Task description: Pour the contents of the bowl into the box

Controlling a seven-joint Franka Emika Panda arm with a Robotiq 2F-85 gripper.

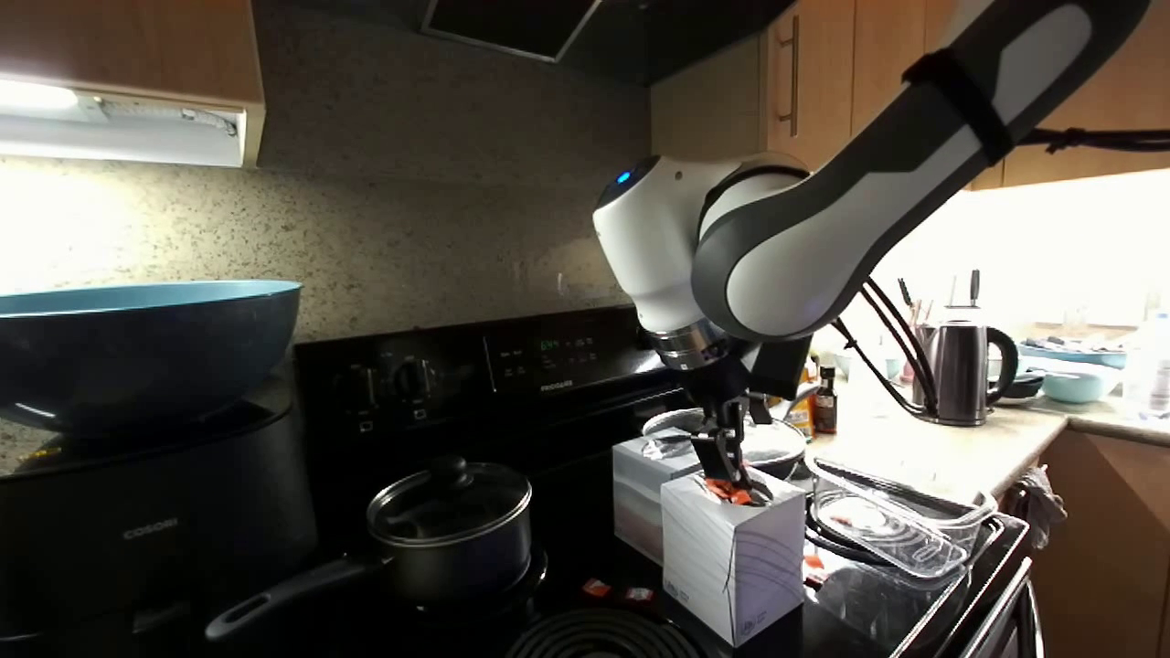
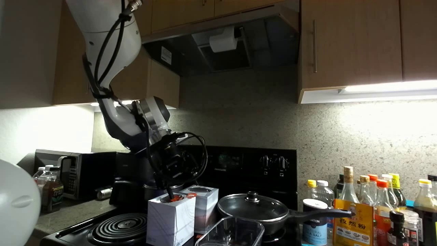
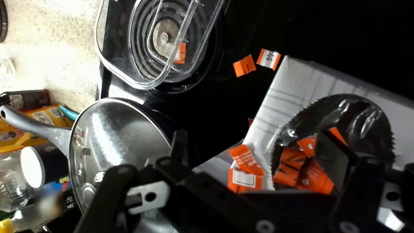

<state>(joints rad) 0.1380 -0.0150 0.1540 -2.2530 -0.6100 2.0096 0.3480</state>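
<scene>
stretching beneath it all is a black stove top (image 3: 220, 110) with coil burners (image 2: 111, 228), in a kitchen with a speckled back wall (image 1: 439, 228), wood cabinets (image 2: 351, 44) and a range hood (image 2: 273, 48). a lidded pot (image 1: 475, 553) and a lidded pan (image 2: 252, 209) stand on the stove top; a big teal-blue bowl (image 1: 146, 361) rests on a black appliance (image 1: 228, 539); bottles (image 2: 383, 205) and a kettle (image 1: 960, 370) are on the counter (image 1: 896, 448).

the white box (image 1: 704, 567) stands upright on the stove top, its oval opening facing up, edged with dark shiny film. it looks slightly taller than wide, its long axis running up and down. a second box (image 1: 635, 498) stands just beside it; whether they touch i cannot tell. the contents (image 3: 289, 163), small orange-red pieces, lie partly in that opening, with two at the edge of the box top and others scattered on the stove top. the clear bowl (image 3: 142, 84), a rounded rectangle, sits over a burner near the box, rim up, its long axis running roughly from stove back to front; a piece shows in or under it, i cannot tell which.

the gripper (image 3: 254, 149) points down over the box, its fingers (image 3: 333, 158) spread wide apart. one fingertip dips into the opening among the contents; whether it presses on them i cannot tell.
</scene>
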